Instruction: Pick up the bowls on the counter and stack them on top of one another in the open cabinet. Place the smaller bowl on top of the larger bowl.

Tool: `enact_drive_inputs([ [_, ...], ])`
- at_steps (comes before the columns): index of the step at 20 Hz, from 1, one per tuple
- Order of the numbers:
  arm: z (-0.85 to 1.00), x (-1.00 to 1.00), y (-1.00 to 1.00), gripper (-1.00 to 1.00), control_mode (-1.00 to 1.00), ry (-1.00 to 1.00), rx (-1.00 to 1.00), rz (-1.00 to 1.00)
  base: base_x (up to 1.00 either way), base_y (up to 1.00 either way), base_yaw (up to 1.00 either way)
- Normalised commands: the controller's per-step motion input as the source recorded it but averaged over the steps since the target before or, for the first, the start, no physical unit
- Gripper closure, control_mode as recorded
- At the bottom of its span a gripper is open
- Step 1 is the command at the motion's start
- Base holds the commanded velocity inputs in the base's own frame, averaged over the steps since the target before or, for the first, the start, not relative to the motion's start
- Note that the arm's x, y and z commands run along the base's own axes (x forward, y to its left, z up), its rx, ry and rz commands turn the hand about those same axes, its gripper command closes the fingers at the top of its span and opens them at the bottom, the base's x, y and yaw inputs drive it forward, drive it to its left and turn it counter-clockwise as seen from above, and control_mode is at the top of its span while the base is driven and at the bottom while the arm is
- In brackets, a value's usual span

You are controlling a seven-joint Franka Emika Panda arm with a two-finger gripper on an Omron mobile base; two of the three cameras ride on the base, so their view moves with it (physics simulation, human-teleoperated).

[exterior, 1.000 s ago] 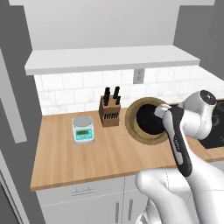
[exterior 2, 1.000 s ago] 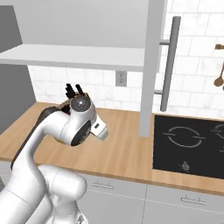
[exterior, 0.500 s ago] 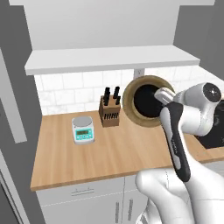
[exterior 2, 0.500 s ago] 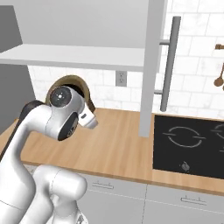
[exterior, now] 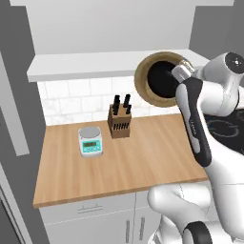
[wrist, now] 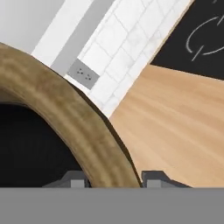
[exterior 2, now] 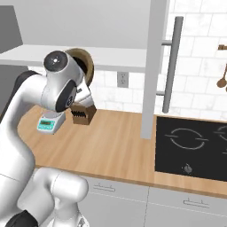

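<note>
The wide brown wooden bowl (exterior: pixel 162 78) is lifted off the counter (exterior: pixel 128 159) and tipped nearly on edge, its dark hollow facing the left base camera at about one o'clock from the counter's middle. Its thick rim overlaps the front edge of the open cabinet's pale shelf board (exterior: pixel 95 64). In the hand view the wooden rim (wrist: pixel 65 118) curves between the two fingertips.

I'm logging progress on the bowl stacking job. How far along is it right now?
Done: the wooden bowl is off the counter. In hand: the gripper clamps its rim, one finger each side, holding it tilted at the level of the cabinet shelf. Left: setting it on the shelf, then putting the smaller bowl on top.
</note>
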Motion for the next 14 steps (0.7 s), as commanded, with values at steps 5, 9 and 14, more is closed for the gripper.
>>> enact_drive_inputs([
  [5, 0.57, 0.25, 0.00, 1.00, -1.00, 0.10, 0.44, -0.21, 0.00, 0.00, 0.00],
  [9, 0.06, 0.01, 0.00, 1.00, -1.00, -0.08, 0.37, -0.09, 0.00, 0.00, 0.00],
  [14, 0.00, 0.46, 0.07, 1.00, -1.00, -0.06, 0.22, -0.09, 0.00, 0.00, 0.00],
])
